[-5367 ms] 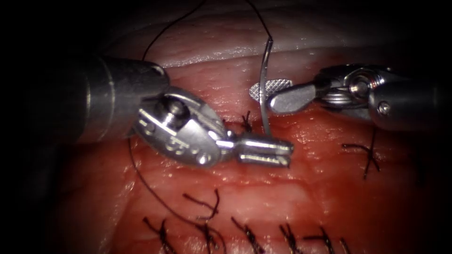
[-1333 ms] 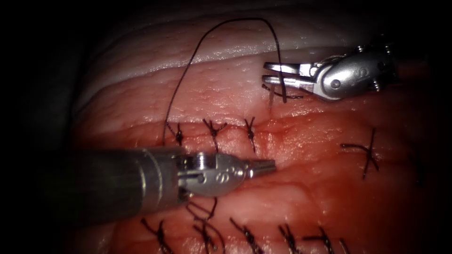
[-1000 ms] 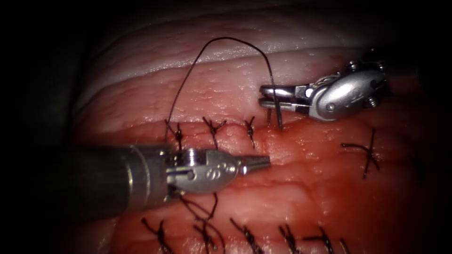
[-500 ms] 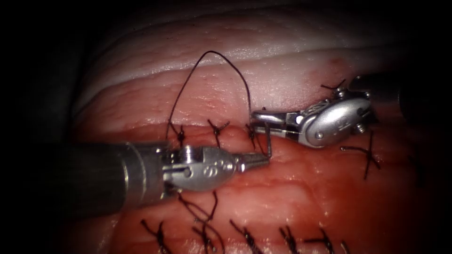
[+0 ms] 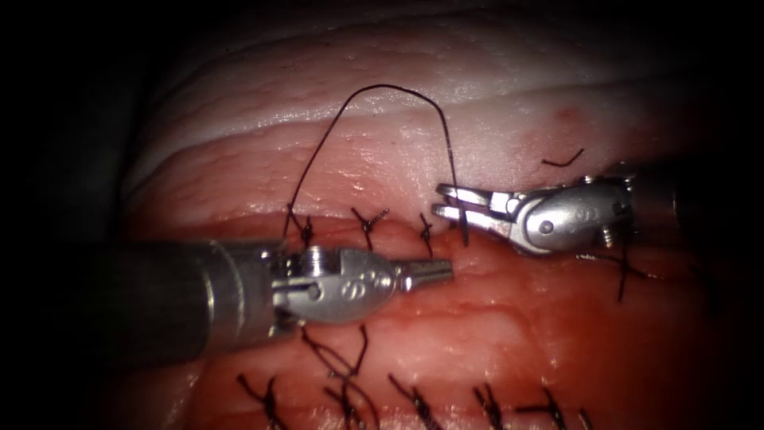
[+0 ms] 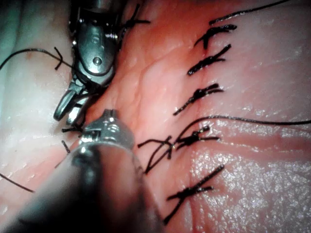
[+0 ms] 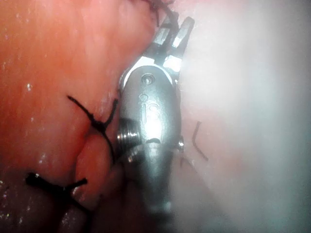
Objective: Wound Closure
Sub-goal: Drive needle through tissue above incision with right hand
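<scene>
- the tissue (image 5: 477,334) is wet with red fluid, with knotted stitches along the cut.
- right claw (image 5: 447,201) is open at the needle (image 5: 461,231), which points down at the cut; the thread (image 5: 374,95) arches left.
- left claw (image 5: 434,272) is closed on nothing, just below-left of the needle.

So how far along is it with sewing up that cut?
Partway. Three knotted stitches already sit along the cut in the tissue. The right tool is open at the needle just right of the last knot, its point down at the cut; whether it has entered is unclear. The thread arcs back to the first stitch. The left tool holds nothing. The cut further right has a stitch too.
</scene>
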